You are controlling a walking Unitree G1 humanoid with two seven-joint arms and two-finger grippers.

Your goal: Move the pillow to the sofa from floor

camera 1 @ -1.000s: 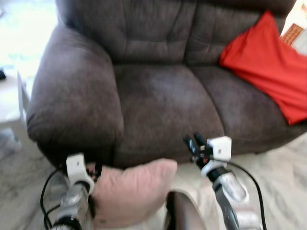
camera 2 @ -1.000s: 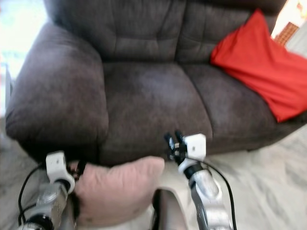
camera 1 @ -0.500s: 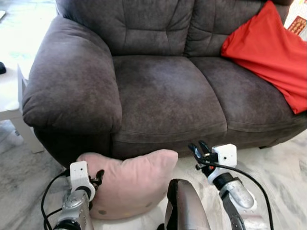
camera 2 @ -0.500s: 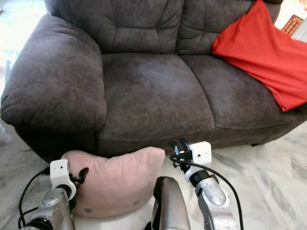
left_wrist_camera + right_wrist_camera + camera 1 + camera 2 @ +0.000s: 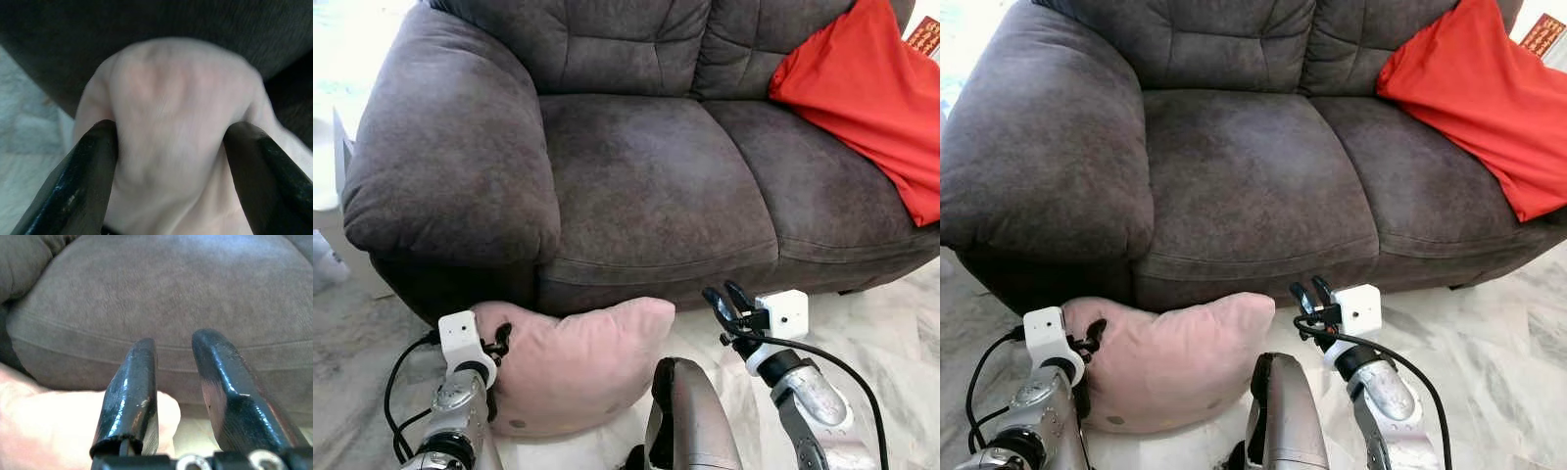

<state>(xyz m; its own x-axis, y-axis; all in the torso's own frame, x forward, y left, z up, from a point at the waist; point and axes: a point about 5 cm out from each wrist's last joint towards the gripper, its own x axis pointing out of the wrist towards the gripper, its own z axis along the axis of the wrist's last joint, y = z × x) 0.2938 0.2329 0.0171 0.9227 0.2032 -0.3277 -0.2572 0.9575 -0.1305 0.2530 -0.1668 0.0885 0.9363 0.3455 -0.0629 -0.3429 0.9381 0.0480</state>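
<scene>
A pale pink pillow (image 5: 582, 362) sits low on the marble floor against the front of the dark grey sofa (image 5: 646, 166). My left gripper (image 5: 495, 342) is shut on the pillow's left corner. In the left wrist view, the black fingers (image 5: 93, 166) pinch a bunch of pink fabric (image 5: 171, 98). My right gripper (image 5: 728, 303) hovers open just right of the pillow's upper right corner, in front of the seat cushion's edge. Nothing lies between its fingers (image 5: 129, 391). The pillow's corner (image 5: 58, 426) shows beside them.
A red cushion (image 5: 862, 98) leans on the sofa's right seat and backrest. The left seat is bare. A white piece of furniture (image 5: 337, 157) stands left of the armrest. Part of my own body (image 5: 685, 421) rises at the bottom middle, by the pillow.
The whole picture has sharpened and shifted as the camera moved. My left gripper stays shut on the pillow's corner. The right gripper has moved lower beside the pillow.
</scene>
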